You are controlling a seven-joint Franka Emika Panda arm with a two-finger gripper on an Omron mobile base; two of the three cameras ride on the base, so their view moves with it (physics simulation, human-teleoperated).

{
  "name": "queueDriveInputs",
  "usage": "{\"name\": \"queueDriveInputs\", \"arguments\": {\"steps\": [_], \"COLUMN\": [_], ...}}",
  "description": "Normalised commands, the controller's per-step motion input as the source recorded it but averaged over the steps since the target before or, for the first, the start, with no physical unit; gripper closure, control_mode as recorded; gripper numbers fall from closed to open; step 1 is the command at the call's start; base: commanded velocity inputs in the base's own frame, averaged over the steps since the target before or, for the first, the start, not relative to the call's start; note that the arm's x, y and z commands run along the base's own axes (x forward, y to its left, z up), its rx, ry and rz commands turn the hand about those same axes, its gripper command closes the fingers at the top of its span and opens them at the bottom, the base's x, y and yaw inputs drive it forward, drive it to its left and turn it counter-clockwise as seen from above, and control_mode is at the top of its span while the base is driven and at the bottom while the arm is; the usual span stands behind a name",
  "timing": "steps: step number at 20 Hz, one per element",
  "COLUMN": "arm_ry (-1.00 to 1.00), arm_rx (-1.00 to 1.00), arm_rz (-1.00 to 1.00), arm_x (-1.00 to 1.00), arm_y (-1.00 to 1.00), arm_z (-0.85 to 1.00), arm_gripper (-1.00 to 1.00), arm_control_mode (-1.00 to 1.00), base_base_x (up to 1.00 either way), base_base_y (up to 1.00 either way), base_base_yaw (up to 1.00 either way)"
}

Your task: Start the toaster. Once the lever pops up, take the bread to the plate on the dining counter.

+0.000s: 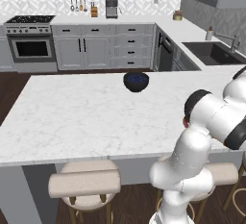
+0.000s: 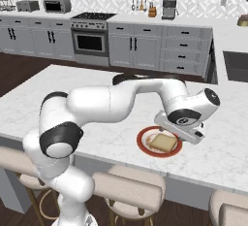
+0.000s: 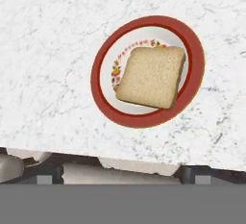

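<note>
Left base view, far wall first: stove (image 1: 30,40) with black cooktop at left, grey cabinets to its right, a coffee machine (image 1: 111,6) on the back worktop, then a sink (image 1: 216,52) at the right edge. On the near side, the dining counter (image 1: 77,117), a wide white marble surface with grey veins. A dark blue bowl (image 1: 136,81) sits near its far edge, well apart from everything else. Beige stools (image 1: 84,183) are tucked under the near edge. The white arm rises at the lower right and blocks the right part of the surface.

Right base view: a toaster (image 2: 28,6) stands far off on the back worktop at upper left, with a toaster oven (image 2: 57,5) just beside it. The arm sweeps across the middle of the view; its forearm covers most of the dark bowl behind it. The gripper (image 2: 186,135) hangs just above the plate (image 2: 143,146), hiding the plate's far right rim. The plate lies near the surface's near edge, above the stools.

Hand view: the plate's red-orange rim circles a pale centre with a speckled pattern. The bread (image 3: 151,76) lies flat on the plate, shifted toward the right of the centre, its corner close to the rim. Jaws spread wide, holding nothing; the slice is free of them. Bare marble surrounds the plate.
</note>
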Motion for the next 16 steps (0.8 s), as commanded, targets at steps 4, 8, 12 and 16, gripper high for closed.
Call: {"name": "queueDriveInputs", "arguments": {"steps": [4,8,12,16], "arm_ry": [0.0,0.0,0.0,0.0], "arm_rx": [-0.33,-0.37,-0.29,-0.16], "arm_rz": [-0.15,-0.14,-0.18,-0.12], "arm_x": [-0.97,-1.0,-0.93,-0.35], "arm_y": [1.0,1.0,0.99,0.87], "arm_z": [0.08,0.03,0.14,0.56], "arm_gripper": [-1.0,-1.0,-1.0,-1.0], "arm_control_mode": [-1.0,-1.0,-1.0,-1.0], "base_base_x": [0.0,0.0,0.0,0.0], "base_base_y": [0.0,0.0,0.0,0.0], "base_base_yaw": [0.0,0.0,0.0,0.0]}}
